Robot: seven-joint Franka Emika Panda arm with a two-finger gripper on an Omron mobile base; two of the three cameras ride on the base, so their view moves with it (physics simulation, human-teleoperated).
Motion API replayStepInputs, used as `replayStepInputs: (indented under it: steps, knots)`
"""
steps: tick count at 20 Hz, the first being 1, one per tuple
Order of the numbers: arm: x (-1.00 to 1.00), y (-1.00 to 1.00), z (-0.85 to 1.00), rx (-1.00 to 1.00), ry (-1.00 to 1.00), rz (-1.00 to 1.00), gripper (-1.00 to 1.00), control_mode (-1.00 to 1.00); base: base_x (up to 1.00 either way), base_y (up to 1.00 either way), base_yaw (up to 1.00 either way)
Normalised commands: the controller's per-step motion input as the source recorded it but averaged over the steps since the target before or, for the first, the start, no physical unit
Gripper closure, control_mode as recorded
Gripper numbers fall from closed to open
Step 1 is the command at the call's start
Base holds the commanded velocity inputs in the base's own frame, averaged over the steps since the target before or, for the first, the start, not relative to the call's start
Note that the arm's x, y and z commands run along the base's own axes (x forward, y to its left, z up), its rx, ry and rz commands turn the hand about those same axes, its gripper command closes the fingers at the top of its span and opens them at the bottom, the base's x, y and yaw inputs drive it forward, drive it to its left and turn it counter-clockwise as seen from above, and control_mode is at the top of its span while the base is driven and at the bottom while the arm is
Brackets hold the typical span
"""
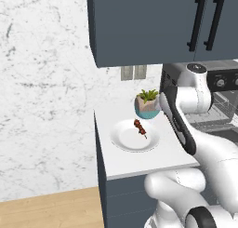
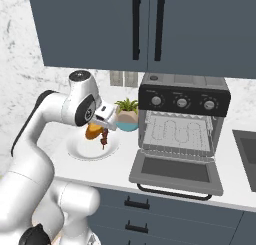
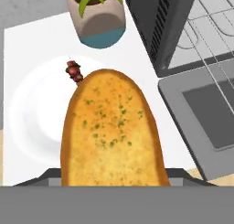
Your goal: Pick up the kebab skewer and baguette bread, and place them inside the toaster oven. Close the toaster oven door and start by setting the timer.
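Note:
The baguette bread (image 3: pixel 112 131), golden with green flecks, is held in my gripper (image 2: pixel 97 126), which is shut on it and hides its fingertips behind the loaf. In the right base view the baguette bread (image 2: pixel 92 132) hangs just above the white plate (image 2: pixel 80 150). The kebab skewer (image 1: pixel 140 128) (image 2: pixel 104 138) (image 3: pixel 74 72) lies on that plate (image 1: pixel 123 139), partly hidden by the loaf in the hand view. To the right stands the toaster oven (image 2: pixel 182 96) with its wire rack (image 2: pixel 176 134) exposed. The toaster oven door (image 2: pixel 175 171) is dropped down flat, its black bar handle toward the counter's front.
A potted plant (image 2: pixel 127 116) (image 1: pixel 148 103) (image 3: pixel 96 17) stands behind the plate, between it and the oven's vented side (image 3: pixel 157 26). Dark blue wall cabinets (image 2: pixel 150 24) hang overhead. The counter ends just left of the plate (image 1: pixel 100 143). A sink edge (image 2: pixel 247 149) shows at far right.

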Motion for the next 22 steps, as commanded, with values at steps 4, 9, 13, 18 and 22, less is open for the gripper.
replayStepInputs:
  steps: [4,9,13,18,22]
  knots:
    - [-0.39,-0.98,0.82,0.21,0.00,-0.38,1.00,-1.00,0.00,0.00,0.00]
    - [-0.28,-1.00,0.49,0.26,-0.09,-0.34,1.00,-1.00,0.00,0.00,0.00]
    - [-0.18,-1.00,0.16,0.30,-0.18,-0.33,1.00,-1.00,0.00,0.00,0.00]
    - [-0.04,-0.88,-0.01,0.23,-0.22,-0.39,1.00,-1.00,0.00,0.00,0.00]
    - [0.33,-0.59,0.00,0.11,-0.10,-0.18,1.00,-1.00,0.00,0.00,0.00]
